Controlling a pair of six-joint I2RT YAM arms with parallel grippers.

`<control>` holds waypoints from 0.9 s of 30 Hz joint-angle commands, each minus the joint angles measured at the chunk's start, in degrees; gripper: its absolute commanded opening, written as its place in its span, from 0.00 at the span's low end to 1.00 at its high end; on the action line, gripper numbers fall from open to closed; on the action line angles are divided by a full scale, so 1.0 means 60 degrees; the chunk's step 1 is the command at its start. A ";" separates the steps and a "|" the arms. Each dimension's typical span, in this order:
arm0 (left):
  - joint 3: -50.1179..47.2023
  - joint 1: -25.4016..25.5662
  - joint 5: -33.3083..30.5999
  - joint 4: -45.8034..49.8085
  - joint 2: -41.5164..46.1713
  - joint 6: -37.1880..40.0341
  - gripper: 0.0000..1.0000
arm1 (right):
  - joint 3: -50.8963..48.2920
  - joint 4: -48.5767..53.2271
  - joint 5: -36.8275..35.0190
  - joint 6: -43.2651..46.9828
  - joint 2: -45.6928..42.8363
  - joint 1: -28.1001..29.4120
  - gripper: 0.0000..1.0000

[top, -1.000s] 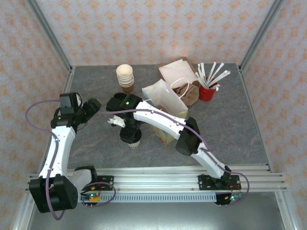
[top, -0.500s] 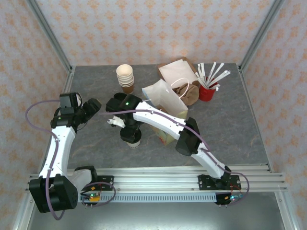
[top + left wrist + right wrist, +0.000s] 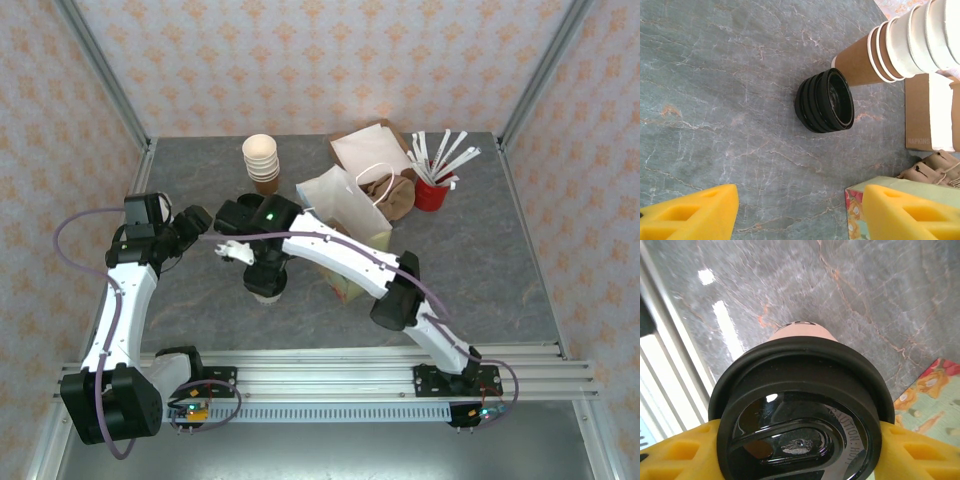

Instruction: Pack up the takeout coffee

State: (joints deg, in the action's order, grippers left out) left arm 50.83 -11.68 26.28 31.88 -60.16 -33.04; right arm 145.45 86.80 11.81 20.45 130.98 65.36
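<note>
The right pincer (image 3: 797,450) apparently clamps the takeout coffee (image 3: 800,390) — left pincer (image 3: 800,212) open, empty.

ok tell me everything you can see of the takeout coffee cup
The takeout coffee is a small pale cream paper cup under a glossy black plastic lid with raised lettering and a sunken centre. It sits over the grey marbled table, near a green patterned box. The right gripper has its yellow jaws against both sides of the lid's rim.
</note>
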 commanded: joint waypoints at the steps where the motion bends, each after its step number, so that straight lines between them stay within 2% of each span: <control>1: 0.0411 -0.0069 0.0136 0.0202 0.0108 0.0220 0.67 | 0.0514 0.0514 -0.0025 -0.0348 -0.1074 0.0045 0.60; 7: 0.0803 0.0021 0.0175 0.0345 0.0183 0.0248 0.67 | 0.0522 0.0171 0.0188 -0.0687 -0.2344 0.0036 0.58; 11: 0.1224 0.0429 0.0001 0.0490 0.0169 0.0235 0.67 | 0.0719 -0.0076 0.0213 -0.0940 -0.3136 -0.0006 0.57; 17: 0.2001 0.1351 -0.0366 0.0454 0.0110 0.0057 0.67 | 0.0430 -0.0907 0.0754 -0.1458 -0.4533 -0.0333 0.56; 20: 0.2386 0.1878 -0.0367 0.0267 0.0003 0.0020 0.67 | 0.0303 -0.0966 0.0429 -0.1893 -0.5069 -0.0800 0.56; 26: 0.3503 0.3449 -0.0519 0.0145 -0.0823 0.0350 0.67 | 0.0251 -0.0162 -0.0473 -0.2658 -0.5604 -0.2039 0.56; 27: 0.3706 0.3714 -0.0522 0.0113 -0.1031 0.0701 0.67 | 0.0251 -0.0001 -0.0602 -0.2711 -0.5654 -0.2237 0.56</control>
State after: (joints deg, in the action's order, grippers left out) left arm 70.02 7.99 24.56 33.52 -64.12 -32.18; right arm 147.44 83.53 12.10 7.60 97.91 54.13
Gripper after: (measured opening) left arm 0.671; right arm 0.618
